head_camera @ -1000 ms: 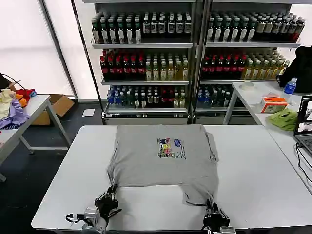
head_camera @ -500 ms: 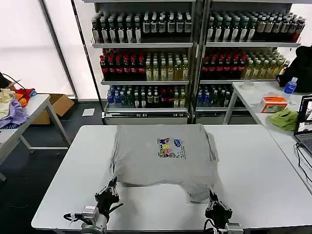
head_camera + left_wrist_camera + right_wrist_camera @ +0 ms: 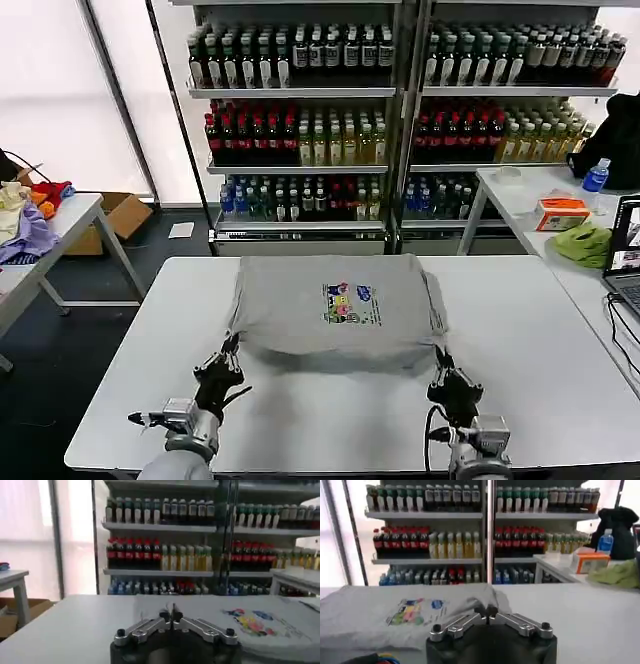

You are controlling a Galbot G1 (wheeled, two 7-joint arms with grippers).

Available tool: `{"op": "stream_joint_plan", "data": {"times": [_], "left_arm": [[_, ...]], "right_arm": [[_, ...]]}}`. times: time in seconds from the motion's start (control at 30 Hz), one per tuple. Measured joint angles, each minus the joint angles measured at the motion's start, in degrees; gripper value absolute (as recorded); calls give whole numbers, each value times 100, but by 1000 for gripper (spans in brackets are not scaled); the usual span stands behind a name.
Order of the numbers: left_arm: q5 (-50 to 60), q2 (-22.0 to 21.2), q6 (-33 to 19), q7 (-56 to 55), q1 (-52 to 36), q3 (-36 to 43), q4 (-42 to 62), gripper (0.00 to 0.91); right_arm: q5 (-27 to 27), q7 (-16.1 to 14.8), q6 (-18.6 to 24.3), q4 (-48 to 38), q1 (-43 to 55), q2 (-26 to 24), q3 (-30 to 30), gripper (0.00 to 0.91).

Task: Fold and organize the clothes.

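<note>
Nearest the robot, at about seven o'clock on the white table (image 3: 530, 330), the left gripper (image 3: 229, 349) hangs with its fingers pinched together on the near left corner of the grey shirt (image 3: 330, 305); in the left wrist view the left gripper (image 3: 170, 614) has its fingertips met with no gap, and whether cloth lies between them cannot be told there. At about five o'clock the right gripper (image 3: 442, 357) stands the same way at the shirt's near right corner, its fingers drawn narrow; in the right wrist view the right gripper (image 3: 486, 611) has its tips closed together just before the cloth (image 3: 405, 612).

The shirt lies at the table's centre reaching toward twelve o'clock, print side up, its multicoloured chest print (image 3: 350, 302) near the middle; the near edge is raised off the table and throws a shadow beneath, so the hem looks carried by both grippers.

My reading is that a lengthwise fold is in hand, the near hem being brought toward the far edge; the next move calls for both arms to travel together toward twelve o'clock at even height, lay the hem down square, and only then part their fingers.

Farther off, at twelve o'clock, shelves of bottles (image 3: 300, 130) line the back; side tables stand at nine and two o'clock.
</note>
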Motion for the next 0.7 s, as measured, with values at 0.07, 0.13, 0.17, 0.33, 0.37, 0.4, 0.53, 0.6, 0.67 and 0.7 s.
{"op": "stream_joint_plan", "data": {"times": [0.07, 0.13, 0.17, 0.33, 0.37, 0.4, 0.53, 0.6, 0.67, 0.7], "left_arm": [[-73, 38, 9, -3, -154, 15, 103, 0], [-142, 72, 25, -7, -312, 29, 232, 0], [-184, 90, 32, -24, -404, 39, 314, 0], [-370, 176, 78, -41, -879, 100, 759, 0], [-395, 193, 87, -39, -968, 113, 848, 0], [-415, 207, 94, -43, -1061, 125, 937, 0], [-486, 263, 123, -42, -1443, 212, 1309, 0], [-511, 281, 136, -38, -1608, 253, 1472, 10], [-537, 283, 151, -32, -1776, 300, 1648, 907], [-557, 283, 163, -22, -1861, 322, 1741, 907]], "right_arm": [[70, -6, -47, -205, 274, -28, -36, 0], [128, -12, -86, -419, 564, -44, -69, 0], [159, -13, -109, -532, 706, -45, -89, 0], [252, -71, -188, -1129, 1437, -22, -204, 0], [257, -86, -198, -1248, 1568, -13, -220, 0], [261, -102, -209, -1357, 1690, -4, -235, 0], [285, -130, -278, -1799, 2154, 14, -298, 0], [287, -143, -332, -1988, 2347, 15, -336, 0], [295, -163, -401, -2171, 2511, 19, -381, 423], [300, -167, -436, -2247, 2572, 18, -401, 907]]}}
